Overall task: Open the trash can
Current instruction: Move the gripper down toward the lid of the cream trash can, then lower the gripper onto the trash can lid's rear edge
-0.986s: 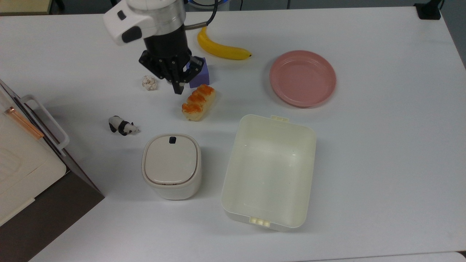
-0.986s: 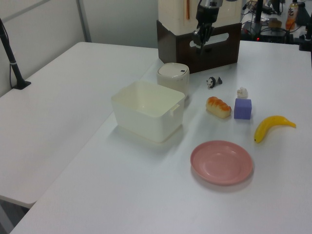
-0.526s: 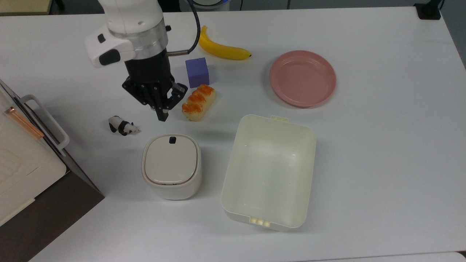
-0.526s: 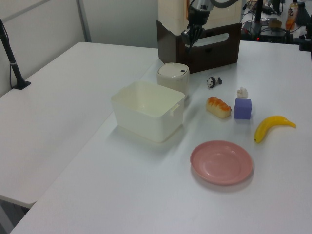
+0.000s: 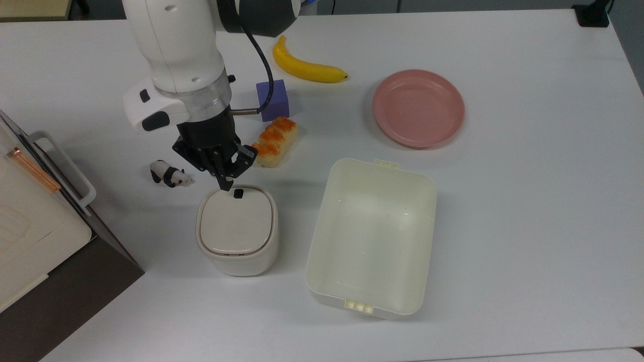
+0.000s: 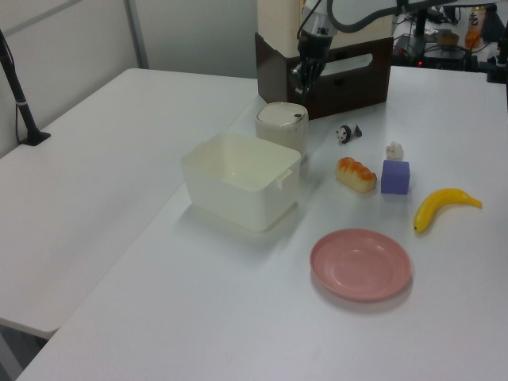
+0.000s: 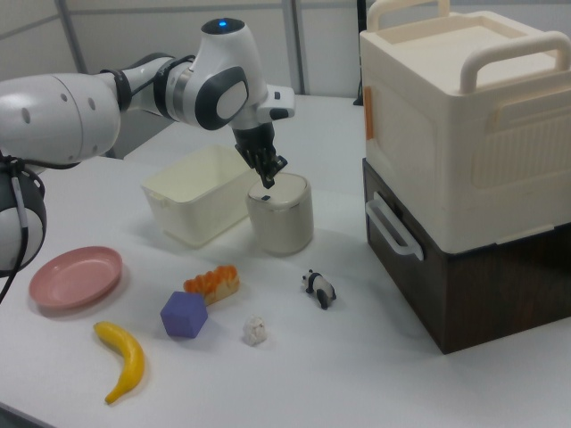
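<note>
Right now we see our gripper [image 5: 227, 187] poised over the far edge of the trash can [image 5: 237, 231], its black fingers pinched together into a single point with nothing between them. That point sits just beside the small dark push button [image 5: 238, 193] on the beige lid [image 5: 236, 219]; we cannot tell whether it touches the lid. The lid lies flat and closed. In the right view the gripper [image 7: 268, 183] comes down from above onto the top of the trash can [image 7: 281, 214], and in the left view the gripper [image 6: 298, 82] hangs just over the trash can [image 6: 282, 127].

The trash can stands on the white table [image 5: 528, 211], just to the top view's left of the larger cream tub [image 5: 372, 236], which has no lid. To the top view's far left of the trash can a small panda figure [image 5: 170, 174] stands near the gripper. Beyond the gripper, further from the trash can, lie a piece of orange-topped bread [image 5: 274, 142], a purple cube [image 5: 273, 100] and a yellow banana [image 5: 307, 66]. A pink plate [image 5: 418, 108] rests well apart at the top view's far right. At the top view's left edge sits a cream box with handles [image 7: 464, 125] on a dark brown base [image 7: 473, 285].
</note>
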### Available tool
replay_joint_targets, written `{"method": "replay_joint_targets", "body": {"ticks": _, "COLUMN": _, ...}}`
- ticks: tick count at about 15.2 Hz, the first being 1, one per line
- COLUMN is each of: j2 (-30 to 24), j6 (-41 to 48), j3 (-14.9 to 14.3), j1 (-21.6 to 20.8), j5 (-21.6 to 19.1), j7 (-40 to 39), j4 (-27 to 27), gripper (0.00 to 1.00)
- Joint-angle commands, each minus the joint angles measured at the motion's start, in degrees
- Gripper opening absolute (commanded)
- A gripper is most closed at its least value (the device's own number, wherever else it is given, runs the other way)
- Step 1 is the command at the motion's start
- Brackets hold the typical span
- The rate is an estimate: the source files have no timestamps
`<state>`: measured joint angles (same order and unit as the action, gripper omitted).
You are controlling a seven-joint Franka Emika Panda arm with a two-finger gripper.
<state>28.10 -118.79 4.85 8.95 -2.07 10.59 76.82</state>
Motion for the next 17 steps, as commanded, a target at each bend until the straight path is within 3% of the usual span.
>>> {"method": "replay_joint_targets", "body": {"ticks": 1, "j2": 1.51, "j6": -0.83, "j3": -0.46, "j1": -0.69, "j5": 0.49, "j7": 0.57, "j4": -1.15, "gripper": 0.0}}
{"method": "replay_joint_targets", "body": {"ticks": 17, "j2": 3.8, "j6": -4.0, "j3": -0.46, "j1": -2.01, "j5": 1.1, "j7": 0.39, "j4": -0.89, "gripper": 0.0}}
